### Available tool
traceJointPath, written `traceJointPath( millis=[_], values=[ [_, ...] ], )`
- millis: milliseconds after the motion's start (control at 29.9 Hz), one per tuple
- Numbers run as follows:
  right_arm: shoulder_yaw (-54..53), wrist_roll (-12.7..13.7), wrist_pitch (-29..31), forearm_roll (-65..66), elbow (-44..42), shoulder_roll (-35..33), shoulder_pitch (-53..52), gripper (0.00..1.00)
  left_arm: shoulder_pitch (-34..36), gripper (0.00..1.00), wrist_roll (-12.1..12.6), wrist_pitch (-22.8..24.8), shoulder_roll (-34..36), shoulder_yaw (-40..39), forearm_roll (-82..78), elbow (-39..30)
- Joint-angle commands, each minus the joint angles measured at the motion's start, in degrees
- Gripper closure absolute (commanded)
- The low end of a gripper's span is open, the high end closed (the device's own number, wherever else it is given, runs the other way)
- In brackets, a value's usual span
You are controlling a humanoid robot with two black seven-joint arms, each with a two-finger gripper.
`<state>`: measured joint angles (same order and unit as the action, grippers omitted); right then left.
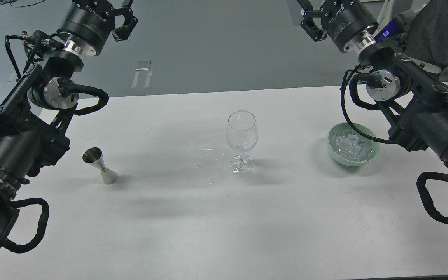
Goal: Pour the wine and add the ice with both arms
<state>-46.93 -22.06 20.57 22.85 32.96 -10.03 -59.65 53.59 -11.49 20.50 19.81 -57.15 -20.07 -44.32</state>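
Observation:
A clear stemmed wine glass point(241, 136) stands upright mid-table. I cannot tell if it holds any wine. A steel jigger point(99, 165) stands at the left, its content not visible. Ice point(351, 146) is heaped in a pale green bowl point(335, 155) at the right. My left gripper point(125, 17) is raised beyond the table's far left corner, far above the jigger. My right gripper point(309, 19) is raised beyond the far right, above and behind the bowl. Each shows one finger splayed out and holds nothing. The fingertips run off the top edge.
Small clear wet traces point(208, 153) lie on the white table point(224, 225) left of the glass. A person in dark grey point(445, 35) sits at the far right behind my right arm. Grey floor lies beyond the table's far edge.

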Motion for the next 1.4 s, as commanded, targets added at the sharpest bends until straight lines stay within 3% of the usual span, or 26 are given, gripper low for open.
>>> traceJointPath(
  millis=[0,334,535,668,935,1103,1203,1370],
  values=[
    [0.1,0.0,0.0,0.0,-0.1,-0.1,0.1,0.00,-0.6,0.02,2.7,-0.1,0.7,-0.4,1.2,-1.4],
    [0.1,0.0,0.0,0.0,-0.1,-0.2,0.2,0.00,-8.8,0.03,4.4,-2.1,9.7,-0.6,9.2,-11.6],
    [0.2,0.0,-0.3,0.0,-0.1,-0.3,0.3,0.00,-20.1,0.03,12.4,-3.7,17.4,-6.3,18.6,-23.8],
    [0.2,0.0,-0.3,0.0,-0.2,-0.7,0.2,0.00,-33.1,0.04,18.2,-5.1,21.8,-12.9,24.9,-34.6],
    [0.3,0.0,-0.3,0.0,-0.2,-0.4,0.3,0.00,-50.5,0.05,19.4,-5.6,21.1,-24.5,27.2,-43.3],
    [0.3,0.0,-0.3,0.0,-0.3,-0.3,0.4,0.00,-57.4,0.05,19.5,-5.0,20.1,-27.2,29.6,-45.0],
    [0.3,0.0,-0.3,0.0,-0.3,-0.3,0.7,0.00,-61.4,0.05,20.9,-3.9,18.9,-28.2,30.9,-45.1],
    [0.3,0.0,-0.3,0.1,-0.3,-0.3,1.2,0.00,-67.9,0.05,25.4,-3.8,13.4,-31.8,34.0,-46.3]
  ],
)
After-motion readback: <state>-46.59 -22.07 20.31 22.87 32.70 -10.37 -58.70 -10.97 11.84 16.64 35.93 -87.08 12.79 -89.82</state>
